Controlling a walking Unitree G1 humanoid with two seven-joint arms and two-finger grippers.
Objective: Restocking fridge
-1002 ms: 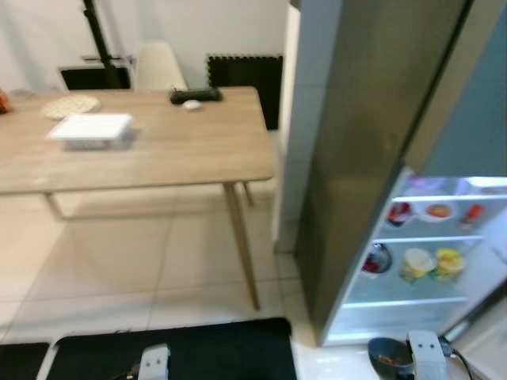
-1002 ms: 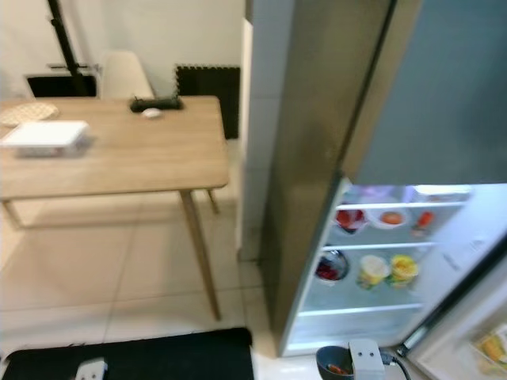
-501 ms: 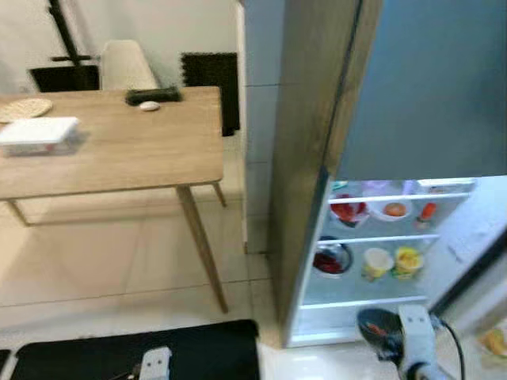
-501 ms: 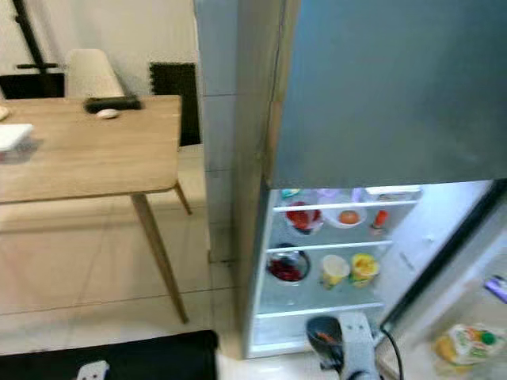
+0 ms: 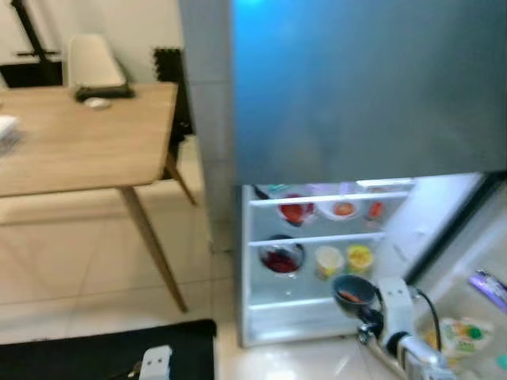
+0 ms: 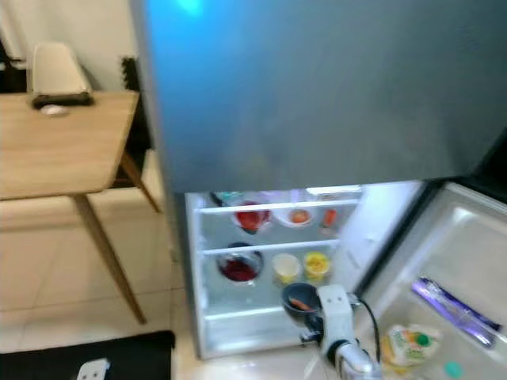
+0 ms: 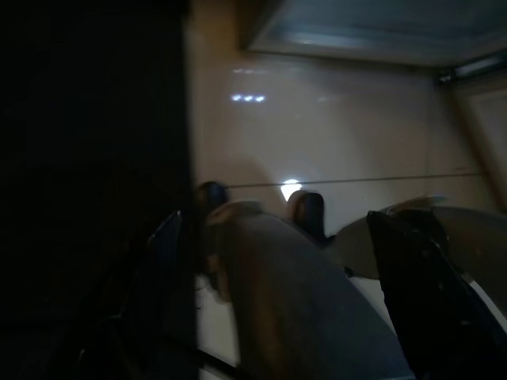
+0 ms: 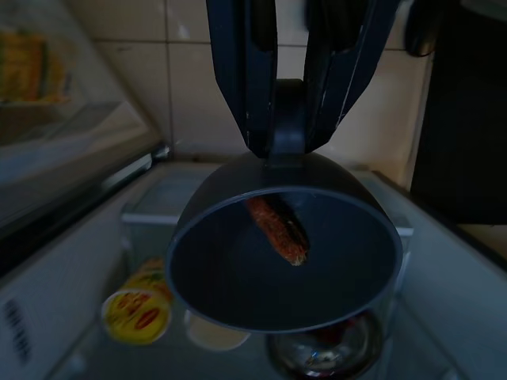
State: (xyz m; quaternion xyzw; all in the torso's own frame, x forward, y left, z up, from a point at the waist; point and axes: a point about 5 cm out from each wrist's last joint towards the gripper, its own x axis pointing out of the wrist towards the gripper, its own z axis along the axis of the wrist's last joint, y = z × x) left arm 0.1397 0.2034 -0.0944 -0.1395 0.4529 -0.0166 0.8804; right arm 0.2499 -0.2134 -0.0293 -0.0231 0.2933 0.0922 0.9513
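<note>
Fridge [image 6: 317,95] lower door open, shelves lit. Right gripper [image 8: 289,119] pinches the handle of a dark bowl [image 5: 353,290] with a reddish piece inside, perhaps sausage [image 8: 277,229]; fridge shelves lie just beyond it. Left gripper [image 7: 277,237] hangs in shade; fingers unreadable.

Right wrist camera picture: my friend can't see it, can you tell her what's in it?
The right gripper pinches the handle of a dark bowl with a reddish piece of food inside. Beyond it is the open fridge, with a yellow-lidded tub and another bowl on a shelf.
</note>
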